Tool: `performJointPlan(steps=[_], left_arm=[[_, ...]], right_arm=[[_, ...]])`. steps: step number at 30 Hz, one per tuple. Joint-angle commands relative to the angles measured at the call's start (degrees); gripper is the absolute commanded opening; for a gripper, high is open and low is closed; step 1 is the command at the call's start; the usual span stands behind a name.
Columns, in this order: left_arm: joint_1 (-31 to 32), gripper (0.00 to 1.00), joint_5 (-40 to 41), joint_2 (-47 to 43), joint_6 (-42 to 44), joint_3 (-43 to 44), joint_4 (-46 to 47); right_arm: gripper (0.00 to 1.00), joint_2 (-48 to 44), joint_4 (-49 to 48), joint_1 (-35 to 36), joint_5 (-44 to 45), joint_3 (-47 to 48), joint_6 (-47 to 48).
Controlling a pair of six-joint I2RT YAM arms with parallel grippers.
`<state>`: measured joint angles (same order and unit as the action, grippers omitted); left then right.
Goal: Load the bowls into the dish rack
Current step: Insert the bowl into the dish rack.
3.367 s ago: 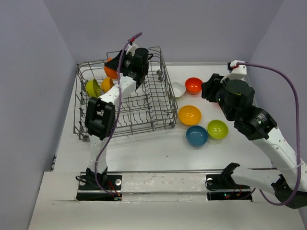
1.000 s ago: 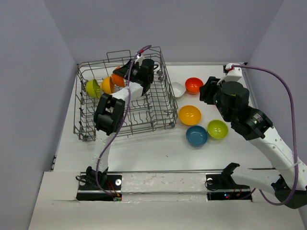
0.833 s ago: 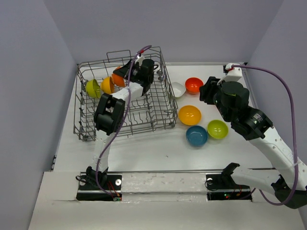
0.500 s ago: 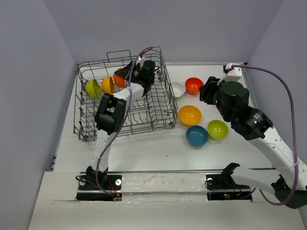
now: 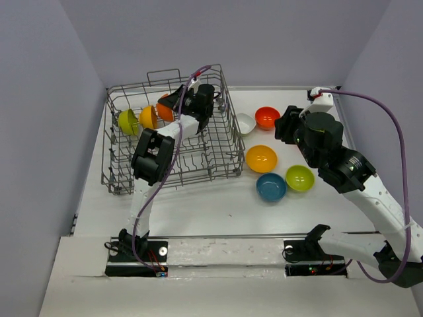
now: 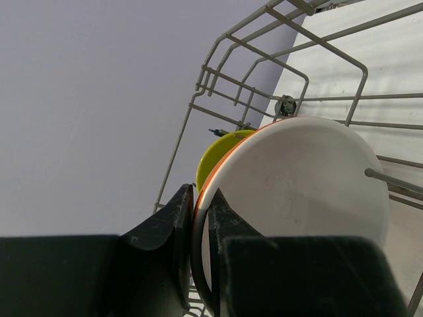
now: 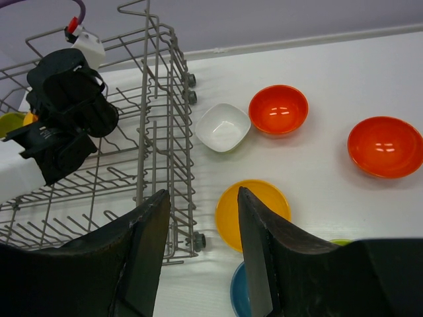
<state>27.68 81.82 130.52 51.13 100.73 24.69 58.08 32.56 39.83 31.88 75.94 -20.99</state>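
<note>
The grey wire dish rack (image 5: 225,142) stands at the left. A lime green bowl (image 5: 127,121) and an orange-yellow bowl (image 5: 148,117) stand on edge in it. My left gripper (image 5: 177,103) is inside the rack, shut on the rim of a red-orange bowl (image 5: 164,109) beside them. In the left wrist view the gripper (image 6: 200,195) pinches that bowl's rim (image 6: 297,185), white outside, with the lime bowl (image 6: 218,150) behind. My right gripper (image 7: 201,198) is open and empty above the orange-yellow bowl (image 7: 228,218) on the table.
On the table right of the rack lie a white bowl (image 5: 246,123), a red-orange bowl (image 5: 267,117), an orange-yellow bowl (image 5: 261,158), a teal bowl (image 5: 271,187) and a lime bowl (image 5: 299,177). Another red-orange bowl (image 7: 384,146) shows in the right wrist view. Walls close in on both sides.
My left gripper has lowered the red-orange bowl into the rack, next to the orange-yellow bowl, and over the last second it barely moves. The right arm moved slightly down.
</note>
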Motion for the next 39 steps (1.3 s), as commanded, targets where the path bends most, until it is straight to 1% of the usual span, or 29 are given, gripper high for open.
performJointPlan(steps=[1,4,9,18,25,29,31,33,34,37,39], left_arm=[[0.3,0.24,0.8,0.8,-1.2,0.3,3.2],[0.3,0.29,0.9,1.1,-1.2,0.3,3.2],[0.3,0.33,0.8,1.5,-1.5,0.3,3.2],[0.3,0.34,0.8,2.1,-1.7,0.2,3.1],[0.3,0.46,0.5,2.3,-1.6,0.1,3.1],[0.3,0.49,0.5,2.5,-1.6,0.3,3.1],[0.3,0.52,0.4,2.5,-1.6,0.3,3.1],[0.3,0.53,0.4,2.5,-1.5,0.3,3.1],[0.3,0.55,0.4,2.5,-1.5,0.3,3.1],[0.3,0.58,0.4,2.3,-1.4,0.2,3.1],[0.2,0.59,0.3,2.2,-1.5,0.1,3.0]], right_arm=[[0.51,-0.6,-3.0,0.5,0.1,-0.5,0.1],[0.51,-0.6,-2.9,0.5,0.1,-0.5,0.2],[0.51,-0.6,-3.0,0.5,0.0,-0.6,0.2],[0.51,-0.5,-3.0,0.5,-0.1,-0.8,0.2],[0.52,-0.3,-3.0,0.5,-0.3,-0.8,0.3],[0.52,-0.3,-3.0,0.5,-0.3,-0.7,0.3],[0.52,-0.3,-3.0,0.5,-0.3,-0.7,0.3],[0.52,-0.3,-3.1,0.5,-0.3,-0.6,0.3],[0.52,-0.3,-3.1,0.5,-0.4,-0.6,0.3],[0.52,-0.3,-3.0,0.5,-0.4,-0.7,0.4],[0.52,-0.3,-3.1,0.5,-0.4,-0.7,0.3]])
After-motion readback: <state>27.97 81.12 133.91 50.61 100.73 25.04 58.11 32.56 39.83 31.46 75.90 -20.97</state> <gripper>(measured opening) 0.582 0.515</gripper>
